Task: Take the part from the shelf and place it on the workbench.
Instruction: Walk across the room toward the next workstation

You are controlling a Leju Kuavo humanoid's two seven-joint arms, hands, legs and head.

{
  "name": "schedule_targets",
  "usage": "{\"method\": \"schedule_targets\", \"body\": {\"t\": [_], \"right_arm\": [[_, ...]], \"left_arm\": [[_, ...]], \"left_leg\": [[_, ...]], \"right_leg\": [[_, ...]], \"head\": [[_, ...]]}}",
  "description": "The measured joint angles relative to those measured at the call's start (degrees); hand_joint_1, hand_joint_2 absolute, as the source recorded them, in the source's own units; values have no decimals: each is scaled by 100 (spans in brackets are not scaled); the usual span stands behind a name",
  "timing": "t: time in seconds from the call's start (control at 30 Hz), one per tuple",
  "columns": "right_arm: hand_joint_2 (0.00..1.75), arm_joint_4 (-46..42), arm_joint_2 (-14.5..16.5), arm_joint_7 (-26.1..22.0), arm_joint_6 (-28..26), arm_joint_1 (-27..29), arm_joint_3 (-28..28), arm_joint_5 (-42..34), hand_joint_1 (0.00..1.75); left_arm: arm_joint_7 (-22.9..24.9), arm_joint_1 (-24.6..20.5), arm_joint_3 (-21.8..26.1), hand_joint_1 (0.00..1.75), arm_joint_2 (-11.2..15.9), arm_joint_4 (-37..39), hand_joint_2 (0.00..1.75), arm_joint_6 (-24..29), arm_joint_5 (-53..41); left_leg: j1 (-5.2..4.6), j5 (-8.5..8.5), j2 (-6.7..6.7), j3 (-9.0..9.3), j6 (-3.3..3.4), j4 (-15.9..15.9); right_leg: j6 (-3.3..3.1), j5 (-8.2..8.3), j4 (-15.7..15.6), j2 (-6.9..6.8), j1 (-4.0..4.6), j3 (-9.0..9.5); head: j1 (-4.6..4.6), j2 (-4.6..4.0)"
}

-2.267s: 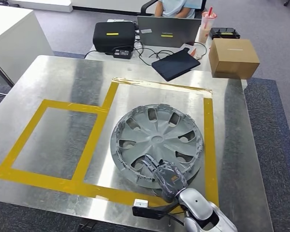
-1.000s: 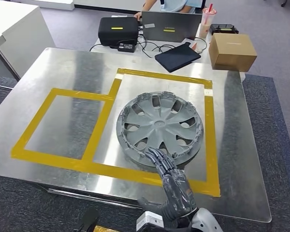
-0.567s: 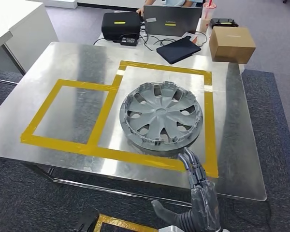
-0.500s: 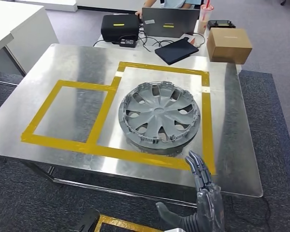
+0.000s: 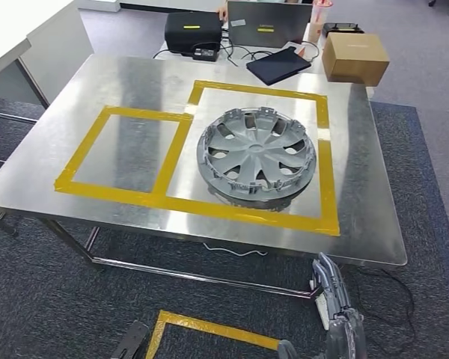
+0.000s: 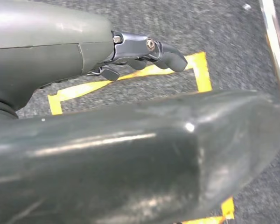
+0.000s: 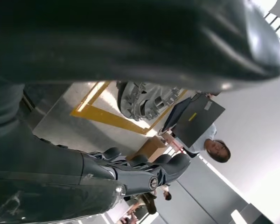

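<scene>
Table (image 5: 369,217): steel top, yellow tape outlines marking two squares. Part (image 5: 256,152), grey wheel cover, lies flat inside right square, nothing touching it. Right hand (image 5: 336,307) low, near table's front edge, well apart from part, fingers straight and slightly spread, empty. Left hand (image 6: 145,49) over carpet, fingers extended, empty. Judgement: placement done; release-and-withdraw step. Next move calls only for stowing arms clear of table edge.

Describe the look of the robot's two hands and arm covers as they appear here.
The right hand has dark grey, segmented fingers with ridged backs and a round silver screw at one joint. The left hand has dark metal fingers with silver screws. Beside each hand is a smooth, glossy, dark grey rounded cover. No cables or markings are visible on them.
</scene>
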Motion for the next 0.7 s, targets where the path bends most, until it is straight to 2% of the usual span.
{"method": "schedule_targets", "body": {"t": [0.03, 0.1, 0.13, 0.17, 0.2, 0.23, 0.27, 0.3, 0.33, 0.37, 0.4, 0.47, 0.5, 0.53, 0.57, 0.6, 0.63, 0.67, 0.7], "right_arm": [[0, -3, 83, -210, -8, 115, -110, -115, 0], [0, -4, 285, -656, -20, 330, -359, -358, 0], [0, -1, 385, -859, -23, 431, -477, -491, 0], [0, 4, 478, -1031, -23, 531, -589, -628, 0], [0, 14, 567, -1160, -24, 629, -692, -759, 0], [0, 29, 647, -1251, -24, 713, -785, -870, 0], [0, 44, 718, -1307, -24, 778, -864, -953, 0], [0, 58, 782, -1341, -24, 828, -933, -1009, 0], [0, 68, 838, -1364, -24, 862, -988, -1039, 0], [0, 77, 887, -1381, -25, 893, -1034, -1057, 0], [0, 84, 928, -1392, -26, 921, -1074, -1065, 0], [0, 103, 995, -1404, -28, 978, -1138, -1072, 0], [0, 111, 1022, -1406, -28, 998, -1164, -1074, 0], [0, 117, 1046, -1406, -27, 1014, -1185, -1078, 0], [0, 124, 1066, -1403, -27, 1025, -1203, -1097, 0], [0, 137, 1085, -1390, -26, 1032, -1220, -1142, 0], [0, 165, 1104, -1371, -26, 1031, -1237, -1226, 0], [0, 217, 1124, -1348, -26, 1019, -1259, -1349, 0], [0, 300, 1149, -1332, -25, 998, -1293, -1514, 0]], "left_arm": [[-10, 9, 11, 0, 2, 0, 0, 9, 5], [-30, 13, 29, 0, 4, 0, 0, 21, 15], [-37, 15, 39, 0, 4, 0, 0, 26, 22], [-40, 17, 51, 0, 4, 0, 0, 30, 31], [-44, 19, 66, 0, 4, 0, 0, 36, 40], [-49, 21, 80, 0, 4, 0, 0, 40, 46], [-52, 20, 90, 0, 4, 0, 0, 44, 49], [-57, 18, 96, 0, 4, 0, 0, 46, 49], [-60, 17, 101, 0, 4, 0, 0, 47, 50], [-62, 16, 105, 0, 4, 0, 0, 49, 50], [-64, 17, 110, 0, 5, 0, 0, 53, 51], [-68, 24, 120, 0, 8, 0, 0, 60, 51], [-68, 31, 123, 0, 8, 0, 0, 62, 51], [-69, 37, 125, 0, 9, 0, 0, 62, 51], [-69, 41, 127, 0, 9, 0, 0, 54, 51], [-69, 41, 128, 0, 11, 0, 0, 39, 50], [-66, 38, 129, 0, 17, 0, 0, 15, 50], [-63, 33, 130, 0, 25, 0, 0, -18, 49], [-59, 27, 131, 0, 34, 0, 0, -49, 50]], "left_leg": [[4, 65, 15, -66, 47, -4], [-6, 205, 27, -236, 96, 0], [-15, 282, 28, -338, 99, 5], [-24, 359, 29, -441, 97, 12], [-29, 435, 30, -545, 90, 20], [-31, 503, 30, -640, 78, 28], [-32, 569, 29, -722, 61, 34], [-38, 630, 26, -789, 38, 43], [-45, 693, 25, -837, 10, 52], [-48, 756, 24, -866, -20, 53], [-46, 815, 25, -881, -54, 48], [-24, 877, 26, -904, -127, 41], [-13, 769, 26, -936, -166, 102], [-8, 540, 26, -992, -201, 267], [-1, 222, 26, -1071, -230, 543], [-1, -104, 27, -1162, -254, 914], [0, -322, 27, -1238, -273, 1306], [1, -369, 27, -1274, -287, 1617], [1, -263, 29, -1248, -295, 1792]], "right_leg": [[24, -232, 192, 10, -7, -74], [51, -855, 896, 21, -9, -274], [54, -1055, 1274, 22, -8, -340], [51, -1118, 1536, 23, -7, -343], [45, -1044, 1618, 23, -6, -253], [34, -880, 1485, 23, -6, -55], [22, -728, 1157, 23, -6, 246], [8, -680, 691, 24, -1, 619], [-11, -711, 229, 23, 5, 948], [-32, -781, -122, 23, 16, 1169], [-60, -843, -315, 25, 33, 1266], [-147, -787, -347, 15, 47, 1186], [-202, -729, -340, 8, 44, 1129], [-250, -658, -344, 0, 36, 1058], [-284, -583, -347, -7, 29, 976], [-305, -514, -345, -7, 29, 883], [-311, -445, -344, -21, 30, 787], [-312, -377, -341, -44, 30, 704], [-307, -311, -337, -78, 30, 623]], "head": [[7, 0], [31, 0], [38, 1], [43, 1], [43, 1], [42, 1], [42, 1], [43, 1], [38, 1], [31, 1], [27, 1], [23, 0], [15, 1], [2, 0], [-16, 1], [-31, 1], [-40, 1], [-48, 1], [-54, 1]]}}
